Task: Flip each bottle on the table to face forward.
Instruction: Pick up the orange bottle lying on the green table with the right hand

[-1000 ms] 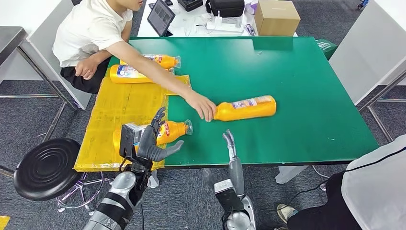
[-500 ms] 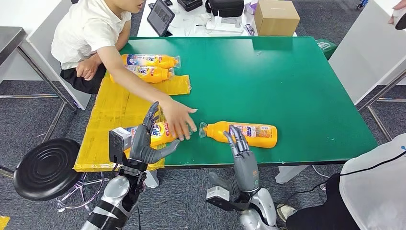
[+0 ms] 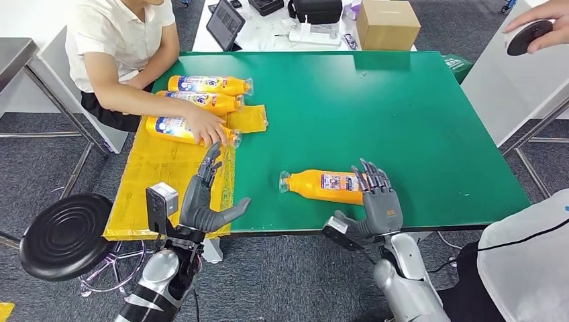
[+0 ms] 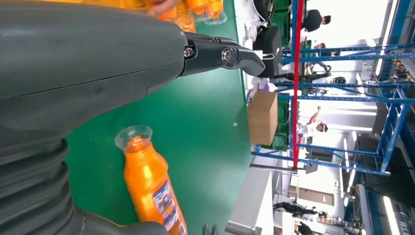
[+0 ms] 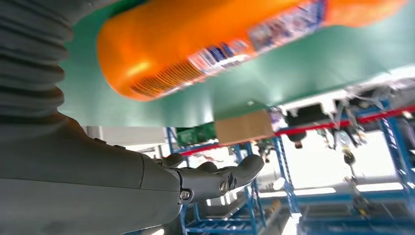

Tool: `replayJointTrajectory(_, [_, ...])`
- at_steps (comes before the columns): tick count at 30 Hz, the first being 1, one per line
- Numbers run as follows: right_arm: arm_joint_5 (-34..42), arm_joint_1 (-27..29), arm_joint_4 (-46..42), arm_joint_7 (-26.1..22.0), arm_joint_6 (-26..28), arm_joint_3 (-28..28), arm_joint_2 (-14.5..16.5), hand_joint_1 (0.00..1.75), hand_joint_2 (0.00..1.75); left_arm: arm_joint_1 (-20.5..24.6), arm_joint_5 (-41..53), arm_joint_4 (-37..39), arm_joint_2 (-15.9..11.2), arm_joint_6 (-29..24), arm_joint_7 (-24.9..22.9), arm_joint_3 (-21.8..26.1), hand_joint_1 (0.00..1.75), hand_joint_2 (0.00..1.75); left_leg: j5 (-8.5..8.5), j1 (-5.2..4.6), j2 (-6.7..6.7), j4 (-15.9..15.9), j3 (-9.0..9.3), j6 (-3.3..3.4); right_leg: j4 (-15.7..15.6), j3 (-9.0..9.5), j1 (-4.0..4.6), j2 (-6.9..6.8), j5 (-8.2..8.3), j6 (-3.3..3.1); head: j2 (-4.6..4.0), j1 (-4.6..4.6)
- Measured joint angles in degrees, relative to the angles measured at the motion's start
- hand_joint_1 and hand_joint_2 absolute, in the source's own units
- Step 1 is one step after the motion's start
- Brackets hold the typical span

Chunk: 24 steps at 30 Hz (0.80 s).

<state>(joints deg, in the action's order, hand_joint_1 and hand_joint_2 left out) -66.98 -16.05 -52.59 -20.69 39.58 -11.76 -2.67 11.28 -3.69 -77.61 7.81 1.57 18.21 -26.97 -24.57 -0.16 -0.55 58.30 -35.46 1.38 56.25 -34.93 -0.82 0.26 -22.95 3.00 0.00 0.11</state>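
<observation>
An orange bottle (image 3: 322, 185) lies on its side near the front edge of the green table (image 3: 416, 114), cap pointing left, label up. My right hand (image 3: 377, 201) is at its base end, fingers spread and reaching over it without closing. The right wrist view has this bottle (image 5: 220, 44) close beside the open right hand (image 5: 147, 181). My left hand (image 3: 204, 198) hovers open over the yellow mat (image 3: 161, 168), holding nothing. From the left wrist, the bottle (image 4: 149, 188) lies beyond the left hand (image 4: 98, 73). Three more bottles (image 3: 209, 84) lie at the back left.
A seated person rests a hand (image 3: 204, 127) on the nearest bottle (image 3: 178, 126) of the back row. A black stool (image 3: 64, 235) stands left of the table. Another person (image 3: 530, 261) stands at the right. A cardboard box (image 3: 388, 23) sits behind the table.
The person carried the bottle from beside my left hand back to the row at the back left. My right hand moved right to the lone bottle's base end.
</observation>
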Motion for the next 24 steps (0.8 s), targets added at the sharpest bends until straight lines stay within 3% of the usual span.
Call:
replayJointTrajectory(12, [-0.3, -8.1, 16.1, 7.4, -1.7, 0.0, -0.6, 0.0, 1.75, 0.2, -0.6, 1.3, 0.2, 0.6, -0.2, 0.0, 0.0, 1.75, -0.01, 0.0, -0.02, 0.0, -0.01, 0.0, 0.0, 0.0, 0.0, -0.01, 0.0, 0.0, 0.0, 0.01])
replayJointTrajectory(24, [-2.3, -11.9, 21.8, 13.3, -3.2, -0.5, -0.8, 0.0, 1.75, 0.6, -1.0, 2.0, 0.3, 0.6, -0.7, 0.0, 0.0, 1.75, 0.0, 0.0, 0.01, 0.0, 0.06, 0.0, 0.0, 0.05, 0.0, 0.01, 0.0, 0.0, 0.0, 0.0])
